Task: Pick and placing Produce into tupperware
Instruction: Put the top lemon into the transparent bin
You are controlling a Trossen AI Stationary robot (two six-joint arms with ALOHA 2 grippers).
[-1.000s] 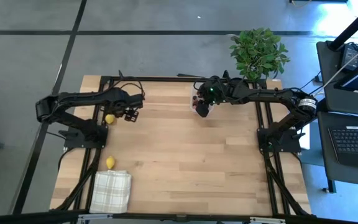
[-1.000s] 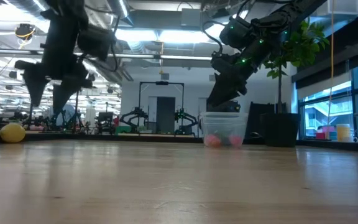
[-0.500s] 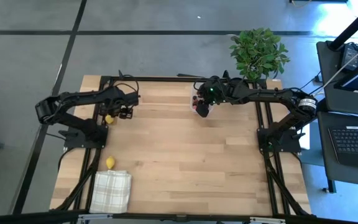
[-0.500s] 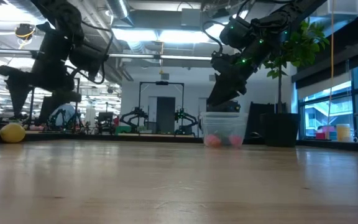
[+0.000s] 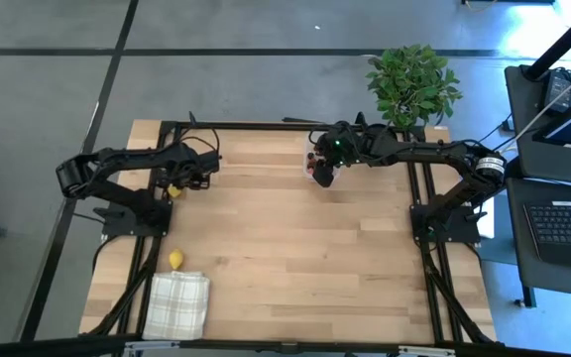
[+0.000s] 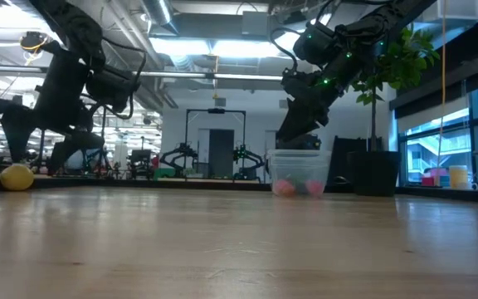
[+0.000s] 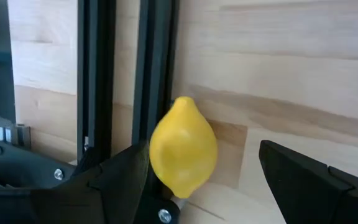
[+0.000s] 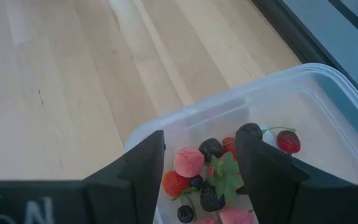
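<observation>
Lemon (image 7: 183, 146): lies on the table (image 5: 285, 258) beside the black frame rail, between the left gripper (image 7: 197, 180) fingers, which stand wide apart, probably to grasp it.
Right gripper (image 8: 201, 165): fingers half apart above the tupperware (image 8: 316, 99), holding nothing visible.
Produce: berries (image 8: 207, 171) already inside; second lemon (image 5: 175, 260) near the cloth (image 5: 178, 304).
Hidden: box blocked by arm from above.

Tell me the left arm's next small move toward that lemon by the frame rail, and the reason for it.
Probably lower the left gripper a little further over the lemon, then close. Its fingers stand open on either side of the lemon, which lies on the table against the black frame rail, not yet gripped.
</observation>
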